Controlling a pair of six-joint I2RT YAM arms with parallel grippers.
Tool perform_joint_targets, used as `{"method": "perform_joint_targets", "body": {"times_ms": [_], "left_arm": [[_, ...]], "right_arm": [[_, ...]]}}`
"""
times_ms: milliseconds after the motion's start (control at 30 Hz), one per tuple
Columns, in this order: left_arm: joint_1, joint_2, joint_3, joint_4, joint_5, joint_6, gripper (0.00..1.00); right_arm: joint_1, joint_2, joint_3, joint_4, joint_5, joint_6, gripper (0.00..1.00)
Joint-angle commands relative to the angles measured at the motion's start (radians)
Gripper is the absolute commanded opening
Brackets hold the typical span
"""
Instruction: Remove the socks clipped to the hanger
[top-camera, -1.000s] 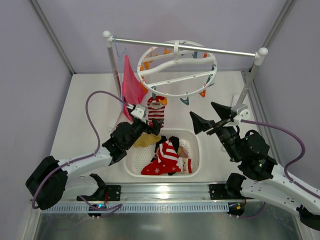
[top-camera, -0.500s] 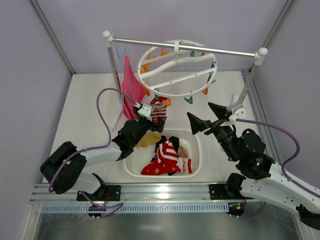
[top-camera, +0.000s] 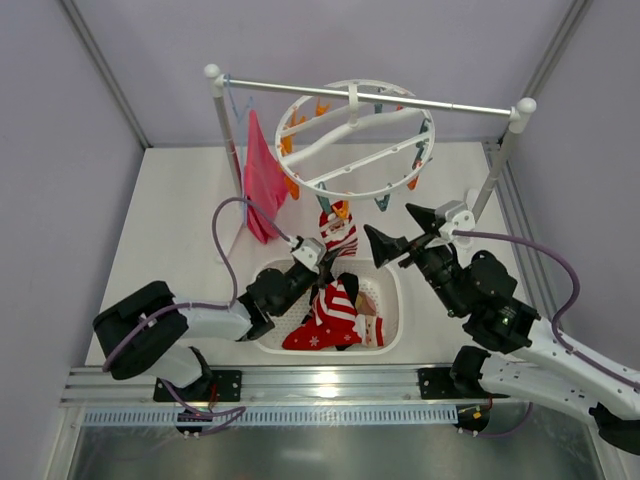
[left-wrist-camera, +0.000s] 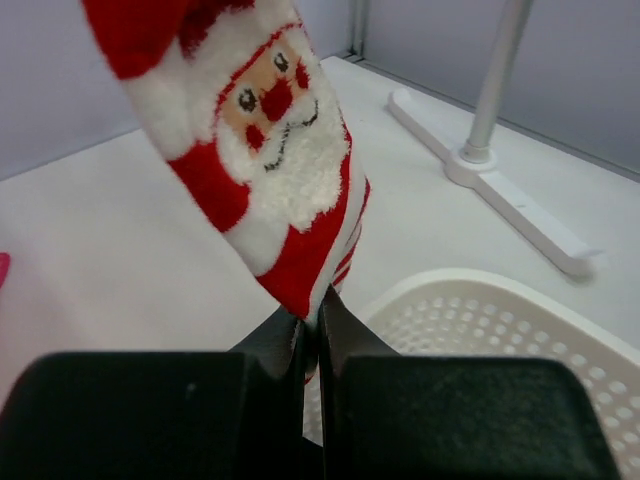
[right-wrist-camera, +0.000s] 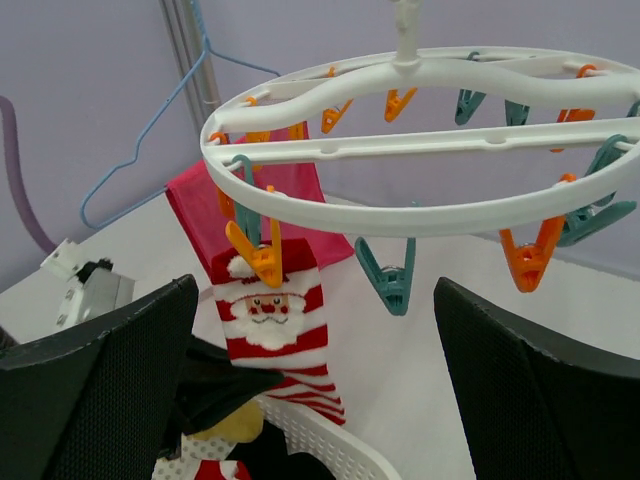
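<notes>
A red-and-white striped Santa sock (top-camera: 338, 232) (left-wrist-camera: 270, 170) (right-wrist-camera: 275, 330) hangs from an orange clip (right-wrist-camera: 262, 260) on the white ring hanger (top-camera: 355, 193) (right-wrist-camera: 400, 215). My left gripper (top-camera: 322, 256) (left-wrist-camera: 310, 312) is shut on the sock's lower tip, just above the basket's far rim. My right gripper (top-camera: 392, 228) (right-wrist-camera: 315, 290) stands open to the right of the sock, below the ring, touching nothing. The hanger's other orange and teal clips that show are bare.
A white perforated basket (top-camera: 395, 300) (left-wrist-camera: 480, 310) (right-wrist-camera: 320, 440) below holds a red-and-white sock (top-camera: 330, 315) and black and yellow ones. The rail rack (top-camera: 370, 93) carries the hanger, a magenta cloth (top-camera: 262, 180) (right-wrist-camera: 250, 190) and a blue wire hanger (right-wrist-camera: 150, 130). The rack's foot (left-wrist-camera: 500, 200) lies right of the sock.
My left gripper moved right to the sock's lower end and shut on it. The sock and ring have swung right. My right gripper edged left.
</notes>
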Motion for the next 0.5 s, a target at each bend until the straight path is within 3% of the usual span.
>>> {"method": "perform_joint_targets", "body": {"times_ms": [0,300,467], "left_arm": [[-0.094,-0.046,-0.041,0.184,-0.072,0.080,0.00],[-0.299,-0.031,-0.025,0.217,-0.186,0.183,0.00],[-0.349,-0.035,0.029,0.114,-0.216,0.193,0.00]], "right_arm": [[-0.001,0.054,0.071,0.008,-0.028,-0.013,1.00],[-0.003,0.252,0.272,-0.130,-0.056,-0.035,1.00],[-0.001,0.275,0.315,-0.194,-0.085,-0.036,1.00]]}}
